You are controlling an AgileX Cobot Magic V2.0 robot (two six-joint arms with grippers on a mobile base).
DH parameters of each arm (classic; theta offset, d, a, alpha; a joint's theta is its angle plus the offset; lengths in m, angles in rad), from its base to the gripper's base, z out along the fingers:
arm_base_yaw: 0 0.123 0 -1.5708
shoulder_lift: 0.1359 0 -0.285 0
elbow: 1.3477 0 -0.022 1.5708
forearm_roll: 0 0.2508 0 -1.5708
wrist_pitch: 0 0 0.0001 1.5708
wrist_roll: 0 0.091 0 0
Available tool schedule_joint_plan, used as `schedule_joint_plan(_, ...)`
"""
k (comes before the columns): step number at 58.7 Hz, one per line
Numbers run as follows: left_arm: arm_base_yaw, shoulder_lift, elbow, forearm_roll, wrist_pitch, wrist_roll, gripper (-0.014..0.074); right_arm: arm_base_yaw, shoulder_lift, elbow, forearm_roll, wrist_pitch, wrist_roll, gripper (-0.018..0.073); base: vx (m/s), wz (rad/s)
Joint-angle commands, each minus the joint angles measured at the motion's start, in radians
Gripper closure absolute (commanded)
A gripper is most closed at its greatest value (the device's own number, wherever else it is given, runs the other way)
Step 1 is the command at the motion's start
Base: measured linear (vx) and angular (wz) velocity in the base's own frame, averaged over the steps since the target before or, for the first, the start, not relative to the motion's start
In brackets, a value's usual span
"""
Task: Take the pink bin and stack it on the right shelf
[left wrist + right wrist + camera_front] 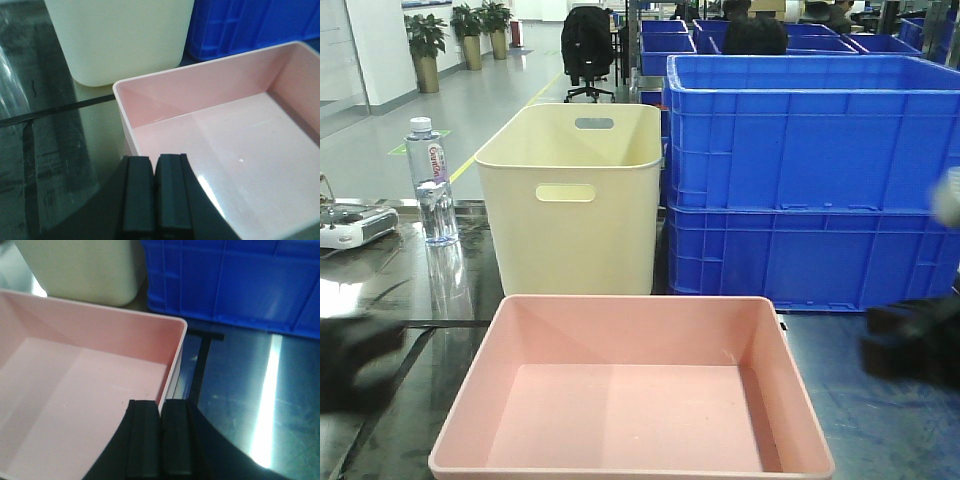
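The pink bin sits empty at the front centre, on the glossy dark surface. It also shows in the left wrist view and the right wrist view. The right shelf is the dark reflective top to the bin's right, also in the right wrist view. My left gripper is a dark blur left of the bin. Its jaws are shut and empty over the dark surface. My right gripper is a blur right of the bin. Its jaws are shut and empty.
A tall cream bin with handle slots stands right behind the pink bin. Stacked blue crates stand at the back right. A water bottle and a white controller are at the back left.
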Motion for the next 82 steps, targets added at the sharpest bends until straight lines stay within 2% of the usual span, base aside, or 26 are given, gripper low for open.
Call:
schedule_joint_plan(1,-0.002,-0.194,0.186,-0.047,-0.184,0.019,0.0605,-0.006,-0.188,0.164,-0.018,-0.271,-0.009,0.0573,0.0,0.0)
schedule_joint_plan(6,-0.002,-0.37,0.427,-0.056,-0.354,0.027,0.0605,-0.007,-0.35,0.403,-0.022,-0.503,-0.009,0.0572,0.0,0.0)
schedule_joint_plan(10,-0.002,-0.483,0.562,-0.056,-0.503,0.027,0.0605,-0.007,-0.407,0.519,-0.02,-0.62,-0.009,0.057,0.0,0.0)
schedule_joint_plan(13,-0.002,-0.539,0.62,-0.055,-0.583,0.036,0.0605,-0.007,-0.417,0.563,-0.015,-0.648,-0.008,0.0569,0.0,0.0)
schedule_joint_plan(18,-0.002,-0.581,0.654,-0.052,-0.633,0.046,0.0605,-0.007,-0.399,0.572,-0.023,-0.661,-0.01,0.0568,0.0,0.0)
schedule_joint_plan(54,-0.002,-0.582,0.661,-0.051,-0.63,0.045,0.0604,-0.007,-0.389,0.572,-0.023,-0.673,-0.01,0.0568,0.0,0.0)
schedule_joint_plan(57,-0.001,-0.59,0.682,-0.008,-0.629,0.077,0.0604,-0.007,-0.389,0.572,-0.023,-0.673,-0.01,0.0568,0.0,0.0)
schedule_joint_plan(61,0.017,-0.65,0.749,0.055,-0.602,0.082,0.0604,-0.007,-0.389,0.572,-0.023,-0.673,-0.01,0.0568,0.0,0.0)
schedule_joint_plan(69,0.101,-0.839,0.918,0.067,-0.504,0.035,0.0604,-0.007,-0.389,0.572,-0.023,-0.671,-0.01,0.0568,0.0,0.01)
schedule_joint_plan(74,0.132,-0.947,0.913,0.118,-0.375,0.037,0.0604,-0.007,-0.389,0.572,-0.023,-0.671,-0.01,0.0568,0.0,0.0)
schedule_joint_plan(82,0.137,-0.931,0.913,0.125,-0.352,0.037,0.0604,-0.007,-0.391,0.572,-0.023,-0.671,-0.01,0.0568,0.0,0.0)
